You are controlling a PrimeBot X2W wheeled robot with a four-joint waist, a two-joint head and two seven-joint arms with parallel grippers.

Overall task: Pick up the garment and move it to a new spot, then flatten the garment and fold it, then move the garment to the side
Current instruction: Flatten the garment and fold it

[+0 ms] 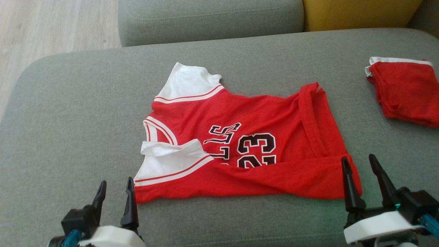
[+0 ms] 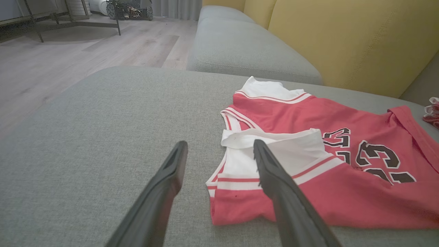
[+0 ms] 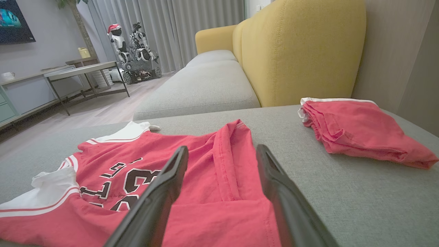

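The garment (image 1: pixel 260 130) is a red jersey with white sleeves and a black "23", lying spread on the grey sofa seat with its near edge folded over. Its near white sleeve corner (image 2: pixel 240 171) lies just ahead of my left gripper (image 1: pixel 114 187), which is open and empty at the lower left of the head view. My right gripper (image 1: pixel 359 163) is open too, hovering over the garment's hem corner (image 3: pixel 219 192). In the wrist views, the left gripper (image 2: pixel 220 146) and the right gripper (image 3: pixel 222 152) both show spread fingers with nothing between them.
Folded red shorts (image 1: pixel 404 92) with a white band lie at the seat's right. A yellow backrest (image 1: pixel 360 13) and a second grey cushion (image 1: pixel 209 20) stand behind. Wooden floor (image 1: pixel 51 27) lies to the left, beyond the seat's edge.
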